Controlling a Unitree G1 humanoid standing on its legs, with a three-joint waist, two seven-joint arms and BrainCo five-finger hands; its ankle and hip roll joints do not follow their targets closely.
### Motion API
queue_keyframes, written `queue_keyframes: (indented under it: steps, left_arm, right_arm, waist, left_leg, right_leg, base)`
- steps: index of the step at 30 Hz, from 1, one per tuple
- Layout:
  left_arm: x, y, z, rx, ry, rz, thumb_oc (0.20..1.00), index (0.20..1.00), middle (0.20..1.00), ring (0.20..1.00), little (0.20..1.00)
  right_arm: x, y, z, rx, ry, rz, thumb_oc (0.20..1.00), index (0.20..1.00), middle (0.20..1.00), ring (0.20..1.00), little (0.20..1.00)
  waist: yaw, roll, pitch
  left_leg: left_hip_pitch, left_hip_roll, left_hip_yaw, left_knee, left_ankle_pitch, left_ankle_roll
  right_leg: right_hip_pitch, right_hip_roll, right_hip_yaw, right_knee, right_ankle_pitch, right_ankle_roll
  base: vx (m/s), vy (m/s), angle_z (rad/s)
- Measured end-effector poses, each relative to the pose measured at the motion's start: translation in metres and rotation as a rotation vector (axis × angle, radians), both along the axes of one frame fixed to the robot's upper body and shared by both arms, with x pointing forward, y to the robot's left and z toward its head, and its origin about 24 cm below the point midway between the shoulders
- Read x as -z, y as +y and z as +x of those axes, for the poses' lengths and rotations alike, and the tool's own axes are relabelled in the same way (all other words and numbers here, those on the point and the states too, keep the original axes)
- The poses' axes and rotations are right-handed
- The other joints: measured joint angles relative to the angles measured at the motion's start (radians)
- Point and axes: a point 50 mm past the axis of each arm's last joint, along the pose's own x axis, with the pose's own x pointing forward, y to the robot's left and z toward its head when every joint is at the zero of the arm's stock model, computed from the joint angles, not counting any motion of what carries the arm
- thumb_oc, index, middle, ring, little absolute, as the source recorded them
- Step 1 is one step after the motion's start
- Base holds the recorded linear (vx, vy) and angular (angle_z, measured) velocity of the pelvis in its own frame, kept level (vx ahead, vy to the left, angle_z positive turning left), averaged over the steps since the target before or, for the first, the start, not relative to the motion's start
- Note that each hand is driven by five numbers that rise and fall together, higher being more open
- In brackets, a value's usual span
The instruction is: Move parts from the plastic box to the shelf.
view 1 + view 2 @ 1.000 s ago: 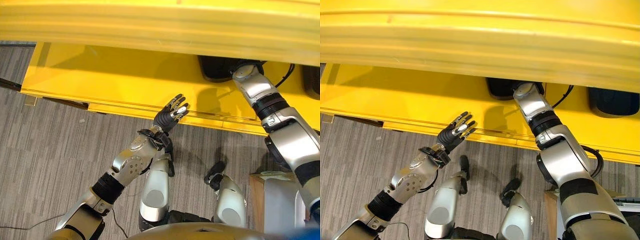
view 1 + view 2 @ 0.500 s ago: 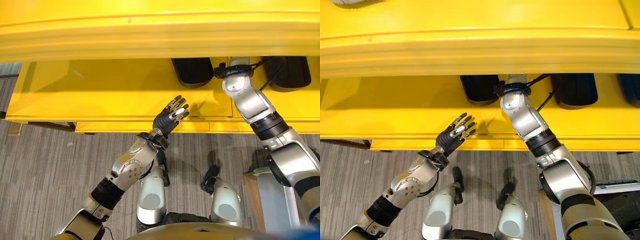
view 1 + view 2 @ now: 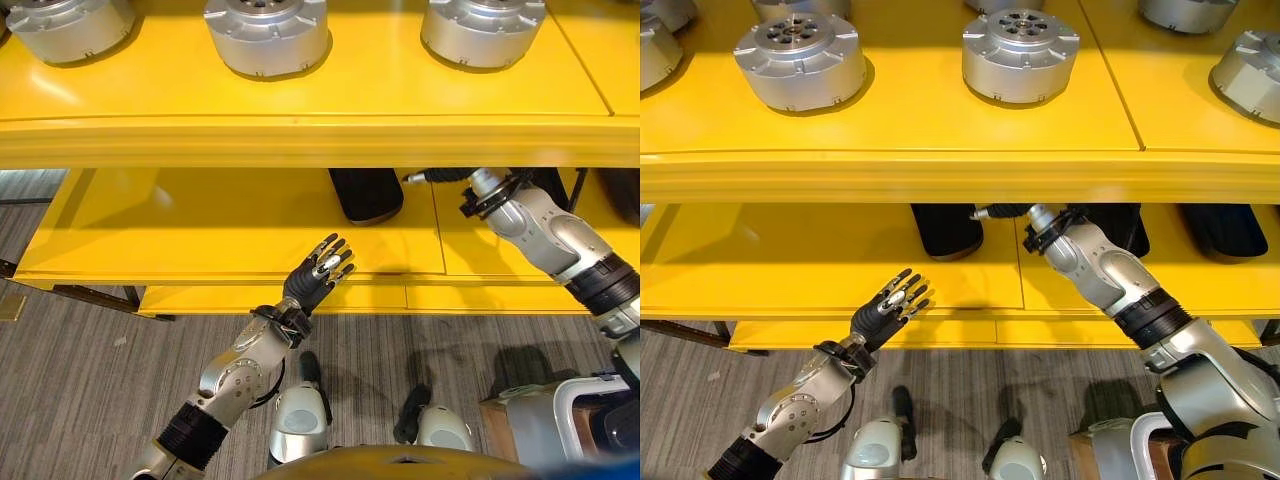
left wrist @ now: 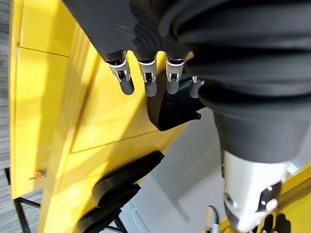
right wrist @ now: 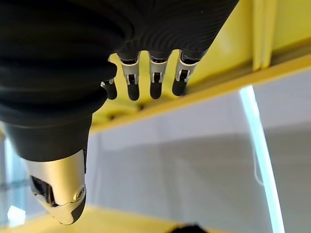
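Black parts stand at the back of the yellow lower shelf (image 3: 230,225); one black part (image 3: 365,193) is near the middle and another (image 3: 1225,228) is farther right. My right arm reaches in under the upper shelf (image 3: 300,140) beside the middle part. The right hand (image 5: 154,73) has straight fingers with nothing in them. My left hand (image 3: 318,272) hovers open over the lower shelf's front edge, palm sideways and empty. Its fingers (image 4: 146,73) point toward a black part (image 4: 172,104).
Round silver parts (image 3: 265,35) (image 3: 70,25) (image 3: 482,30) sit in a row on the upper shelf. A grey container (image 3: 560,425) stands on the floor at the lower right. The left half of the lower shelf is bare yellow board.
The camera has tilted up, so the top of the upper shelf with its silver parts has come into view. The left hand has moved only a little at the lower shelf; the right hand has risen and turned.
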Motion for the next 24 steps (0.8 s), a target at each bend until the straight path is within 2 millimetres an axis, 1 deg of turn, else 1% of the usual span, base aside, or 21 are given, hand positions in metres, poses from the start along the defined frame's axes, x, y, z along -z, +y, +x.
queue_keyframes:
  steps: [2,5,8,11,14,18,20,24]
  left_arm:
    - [0.000,0.001,0.000,0.007,-0.005,0.005,1.000,1.000,1.000,1.000,1.000]
    - [0.000,0.003,0.000,0.007,-0.005,0.015,1.000,1.000,1.000,1.000,1.000]
    - [0.000,0.007,0.000,0.006,-0.006,0.030,1.000,1.000,1.000,1.000,1.000]
    - [-0.001,0.006,0.001,0.007,-0.010,0.030,1.000,1.000,1.000,1.000,1.000]
    - [-0.004,0.005,0.003,0.011,-0.020,0.030,1.000,1.000,1.000,1.000,1.000]
    - [-0.007,0.005,0.006,0.012,-0.033,0.033,1.000,1.000,1.000,1.000,1.000]
    - [-0.009,0.005,0.007,0.010,-0.044,0.031,1.000,1.000,1.000,1.000,1.000]
    - [-0.021,0.002,0.018,0.003,-0.095,0.029,1.000,1.000,1.000,1.000,1.000]
  right_arm:
    - [0.005,-0.006,-0.002,0.000,0.018,-0.053,1.000,1.000,1.000,1.000,1.000]
    - [0.007,-0.008,-0.002,-0.001,0.032,-0.066,1.000,1.000,1.000,1.000,1.000]
    - [0.013,-0.005,-0.004,-0.040,0.088,-0.065,1.000,1.000,1.000,1.000,1.000]
    - [0.012,-0.001,-0.002,-0.057,0.135,-0.078,1.000,1.000,1.000,1.000,1.000]
    - [0.009,0.015,0.000,-0.103,0.148,-0.111,1.000,1.000,1.000,1.000,1.000]
    - [0.013,0.024,0.002,-0.118,0.157,-0.090,1.000,1.000,1.000,1.000,1.000]
    - [0.015,0.026,0.003,-0.116,0.163,-0.086,1.000,1.000,1.000,1.000,1.000]
    - [0.013,0.037,0.013,-0.104,0.162,-0.135,1.000,1.000,1.000,1.000,1.000]
  waist:
    - [0.012,-0.001,0.000]
    - [0.014,-0.005,0.003]
    - [0.023,-0.010,0.006]
    - [0.031,-0.010,0.010]
    - [0.045,-0.006,0.053]
    - [0.067,0.003,0.104]
    - [0.069,0.004,0.109]
    - [0.070,0.011,0.156]
  left_leg:
    - [-0.014,0.002,-0.003,-0.001,0.005,-0.002]
    - [-0.034,0.003,-0.013,0.000,0.010,-0.001]
    - [-0.041,0.001,-0.019,0.000,0.011,-0.001]
    - [-0.052,0.001,-0.027,0.003,0.011,-0.001]
    - [-0.070,0.000,-0.029,0.005,0.014,0.001]
    - [-0.073,-0.007,-0.032,0.006,0.015,0.002]
    - [-0.092,-0.010,-0.034,0.011,0.016,0.003]
    - [-0.136,-0.011,-0.053,0.031,0.018,0.007]
  right_leg:
    - [-0.014,0.002,-0.001,0.003,0.002,-0.001]
    - [-0.028,0.002,-0.011,0.006,0.002,-0.002]
    - [-0.031,0.000,-0.017,0.008,0.001,-0.002]
    - [-0.034,-0.001,-0.028,0.009,0.000,-0.002]
    - [-0.050,-0.005,-0.033,0.020,-0.002,-0.004]
    - [-0.053,-0.016,-0.040,0.028,-0.004,-0.004]
    - [-0.072,-0.023,-0.043,0.040,-0.009,-0.003]
    - [-0.117,-0.034,-0.048,0.082,-0.024,-0.009]
  base:
    - [-0.10,-0.072,0.03]
    - [-0.06,-0.046,0.08]
    - [-0.05,-0.039,0.06]
    - [-0.05,-0.004,0.08]
    - [-0.06,0.014,0.06]
    - [-0.06,0.008,0.06]
    - [-0.09,0.000,0.08]
    - [-0.05,0.061,0.07]
